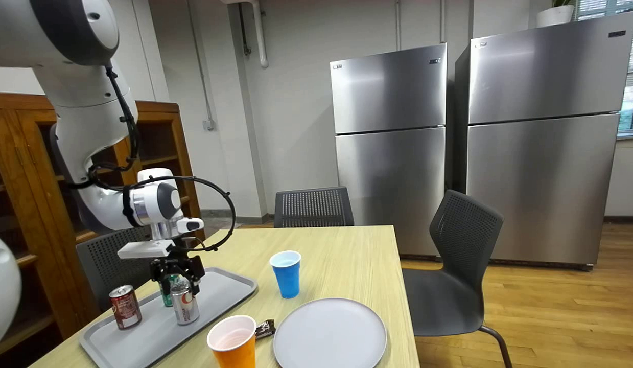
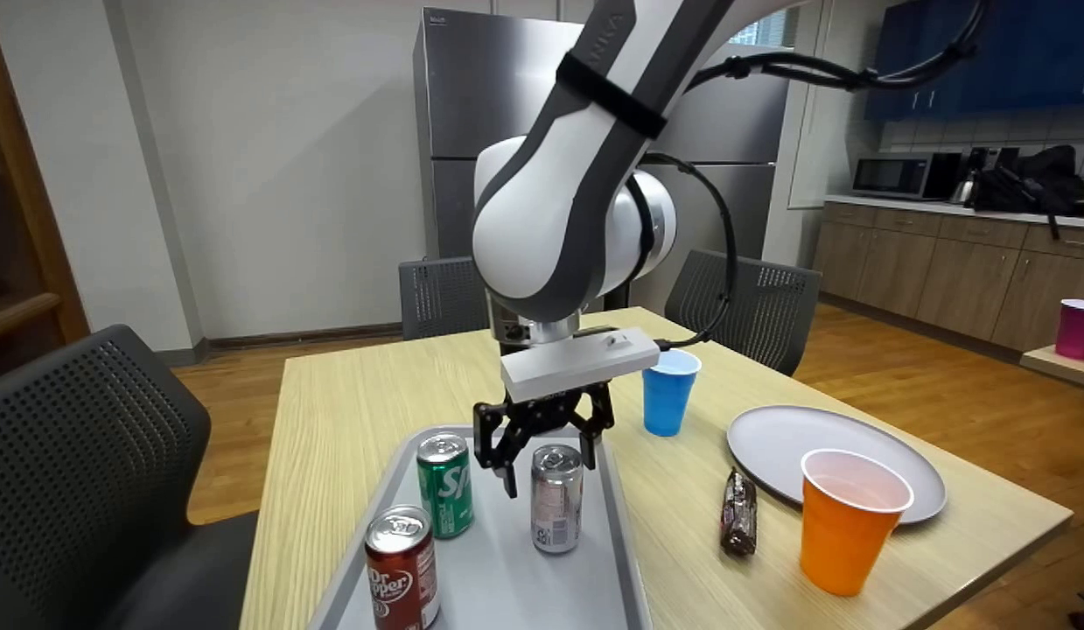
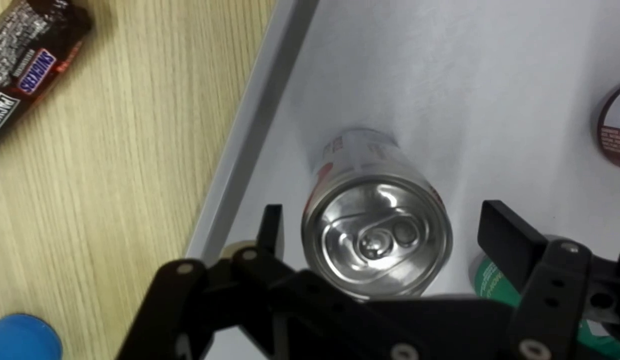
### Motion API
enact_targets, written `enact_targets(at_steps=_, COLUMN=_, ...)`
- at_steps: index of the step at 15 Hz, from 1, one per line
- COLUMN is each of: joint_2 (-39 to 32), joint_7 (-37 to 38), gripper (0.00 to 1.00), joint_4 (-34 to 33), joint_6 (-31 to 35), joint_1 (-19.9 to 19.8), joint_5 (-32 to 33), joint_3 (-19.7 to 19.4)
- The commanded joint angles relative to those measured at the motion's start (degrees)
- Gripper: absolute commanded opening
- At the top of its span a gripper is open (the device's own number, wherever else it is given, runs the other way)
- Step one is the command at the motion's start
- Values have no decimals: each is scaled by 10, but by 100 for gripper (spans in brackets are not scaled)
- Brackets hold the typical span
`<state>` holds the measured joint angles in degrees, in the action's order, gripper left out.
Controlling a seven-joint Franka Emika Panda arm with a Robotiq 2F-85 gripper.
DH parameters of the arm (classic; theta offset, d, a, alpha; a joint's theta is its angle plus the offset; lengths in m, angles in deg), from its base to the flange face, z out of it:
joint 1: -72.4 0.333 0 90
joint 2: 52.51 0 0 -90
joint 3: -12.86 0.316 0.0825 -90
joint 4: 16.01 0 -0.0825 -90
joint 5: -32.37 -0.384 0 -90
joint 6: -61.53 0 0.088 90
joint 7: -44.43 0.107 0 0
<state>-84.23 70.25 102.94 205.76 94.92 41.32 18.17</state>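
Running along one long side of the grey tray (image 3: 490, 100), a raised edge (image 3: 262, 107) leaves just a narrow strip beside the silver can (image 3: 377, 237), which stands upright on the tray. On its opposite side the green can (image 2: 446, 486) also stands near, so room is limited there too. A wider stretch of tray lies towards the dark red can (image 2: 402, 569), upright and apart from the silver one. Beyond the raised edge, the tabletop (image 1: 336, 250) carries a Snickers bar (image 3: 32, 65), a blue cup (image 1: 288, 278), an orange cup (image 2: 852, 525) and a round plate (image 1: 330, 332), the plate close to the tabletop's border. Several dark chairs (image 1: 464, 235) stand around the tabletop.

The jaws stand apart, with the silver can's top between their fingers (image 3: 272, 230). In the wrist view a slim gap shows on each side of the can's top. One finger sits over the strip by the raised edge; the other overlaps the green can from that angle. How far down the fingertips reach along the silver can is hard to judge, though in both exterior views they appear level with its upper part.
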Motion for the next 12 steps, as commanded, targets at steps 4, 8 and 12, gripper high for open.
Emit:
enact_targets(at_steps=4, joint_2=7, joint_7=-12, gripper=66, joint_4=1, joint_6=-13, joint_1=6, joint_5=-4, joint_3=-2)
enact_targets(at_steps=8, joint_2=11, joint_7=-8, gripper=38, joint_4=5, joint_6=-16, joint_1=7, joint_5=-3, joint_3=-5)
enact_targets(at_steps=12, joint_2=24, joint_7=-1, gripper=38, joint_4=12, joint_6=-13, joint_1=9, joint_5=1, joint_3=-9)
